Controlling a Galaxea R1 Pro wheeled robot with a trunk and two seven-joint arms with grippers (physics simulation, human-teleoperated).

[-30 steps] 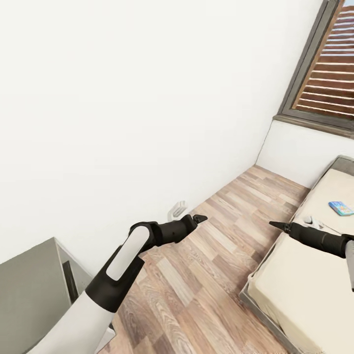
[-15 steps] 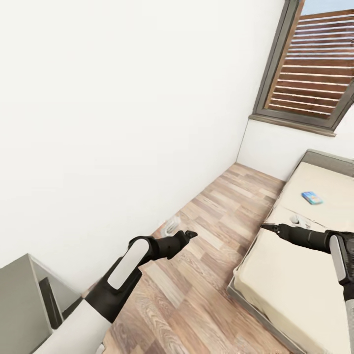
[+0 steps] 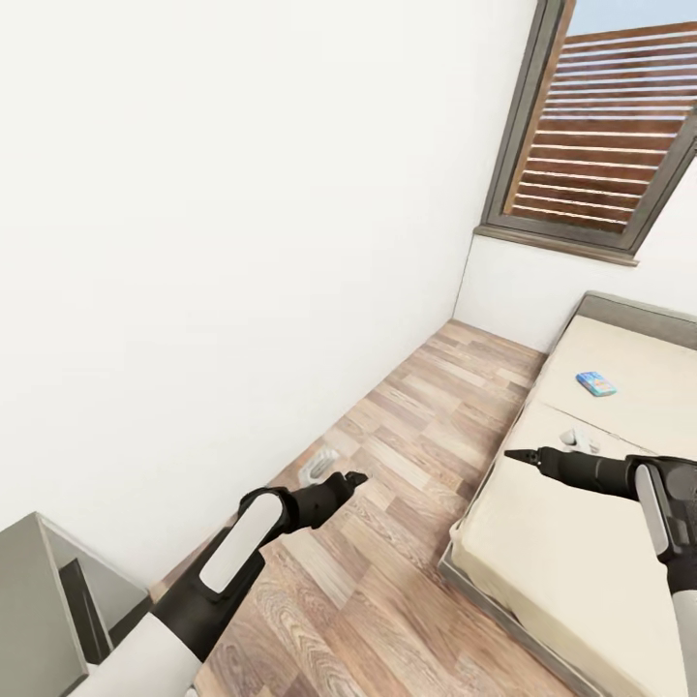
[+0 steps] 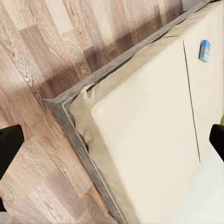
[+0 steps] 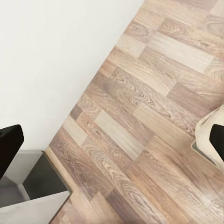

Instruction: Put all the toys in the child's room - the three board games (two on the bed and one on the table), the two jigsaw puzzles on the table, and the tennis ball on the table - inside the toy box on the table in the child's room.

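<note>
Just a plain white wall, wood plank floor, a bed with a cream mattress and a blue board game on it, a grey-framed window with slatted brown shutters, and a grey cabinet in the corner.

Both claws empty, jaws apart

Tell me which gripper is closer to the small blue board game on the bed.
Right. The right gripper hovers over the bed, short of the blue board game. The left gripper is over the wood floor, farther away.
</note>
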